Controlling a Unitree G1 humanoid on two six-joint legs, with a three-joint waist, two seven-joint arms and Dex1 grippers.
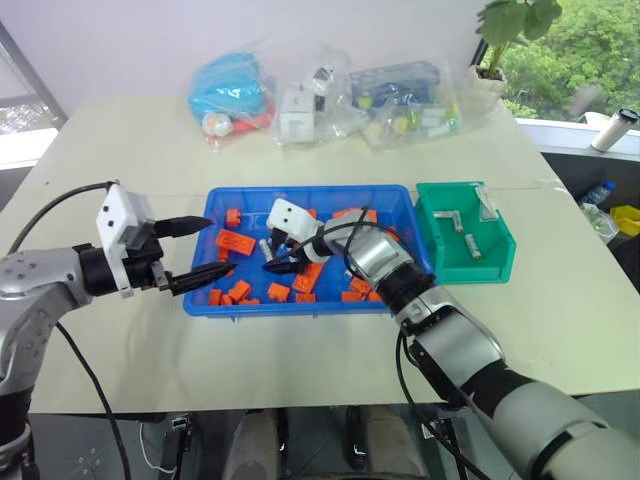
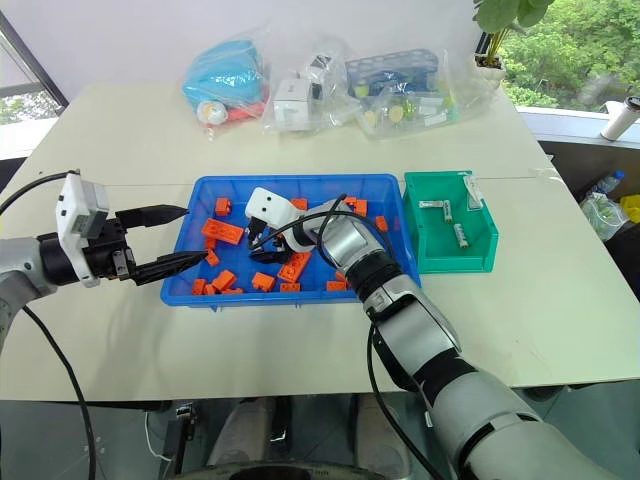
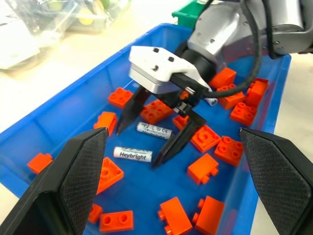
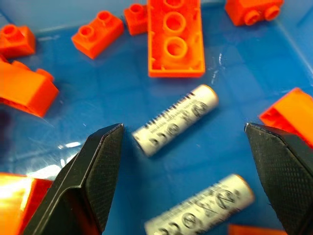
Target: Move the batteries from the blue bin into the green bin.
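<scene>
- Right now the right gripper (image 3: 142,149) hangs inside the blue bin (image 1: 300,305) with its two black fingers (image 3: 128,110) spread wide and pinching nothing; their tips point down at the bin's floor.
- Two batteries (image 4: 175,120) lie flat on that floor, one between the spread fingertips, the other (image 3: 133,153) just beside it.
- Behind the fingers, the right wrist slants down into the bin from the robot's side, the forearm crossing the near rim.
- Orange bricks (image 1: 234,240) lie scattered around the batteries in the blue bin.
- Over the blue bin's left rim the left gripper (image 1: 205,247) is held roughly level, its fingers (image 1: 185,226) apart and empty.
- Just right of the blue bin stands the green bin (image 1: 490,260), with batteries (image 1: 473,246) lying in it.
</scene>
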